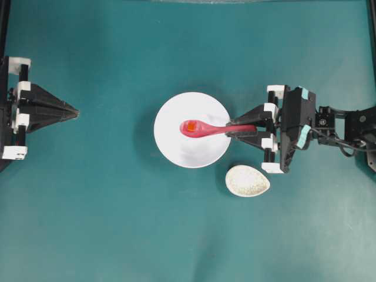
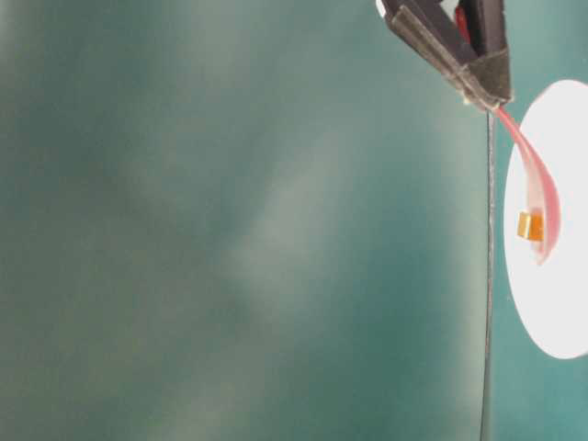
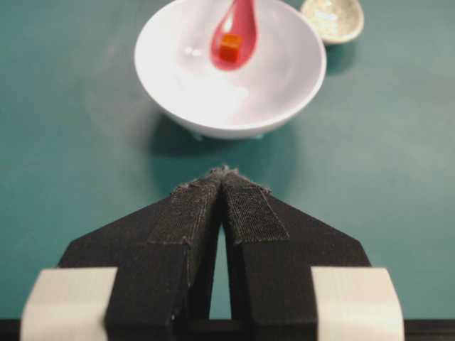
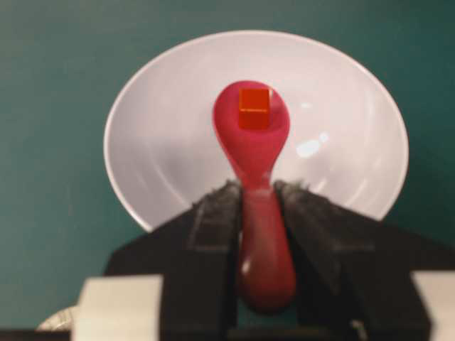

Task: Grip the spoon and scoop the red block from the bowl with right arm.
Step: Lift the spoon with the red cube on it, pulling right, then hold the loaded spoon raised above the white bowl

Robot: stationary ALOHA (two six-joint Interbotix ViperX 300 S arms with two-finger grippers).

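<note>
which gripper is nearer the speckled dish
Right. The right gripper holds the spoon over the bowl, just up from the speckled dish. The left gripper sits shut far across the table.

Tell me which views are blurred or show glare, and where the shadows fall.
Table-level view: mostly a blurred teal haze; only the right gripper, spoon and red block read clearly. Right wrist view: the near spoon handle and fingers are soft. Left wrist view: sharp, the bowl casts a dark shadow toward the camera, with small glare spots inside it. Overhead view: even light, faint shadows.
</note>
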